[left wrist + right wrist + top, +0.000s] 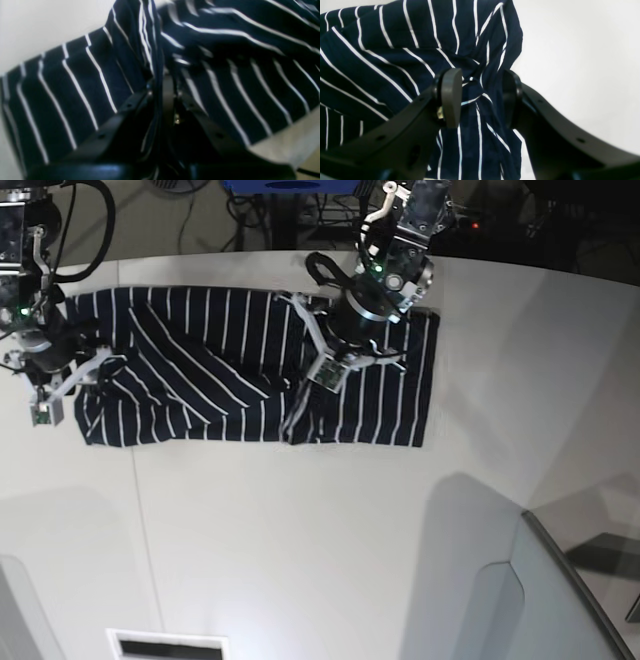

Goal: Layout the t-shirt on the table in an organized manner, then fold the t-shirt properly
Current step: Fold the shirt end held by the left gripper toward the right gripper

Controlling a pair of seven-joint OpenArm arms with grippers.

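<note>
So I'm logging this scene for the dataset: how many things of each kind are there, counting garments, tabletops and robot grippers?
Dark navy white-striped fabric t-shirt: 1
Large smooth white tabletop: 1
Black robot grippers: 2, the left gripper and the right gripper
Total: 4

No legible text (anywhere visible)
</note>
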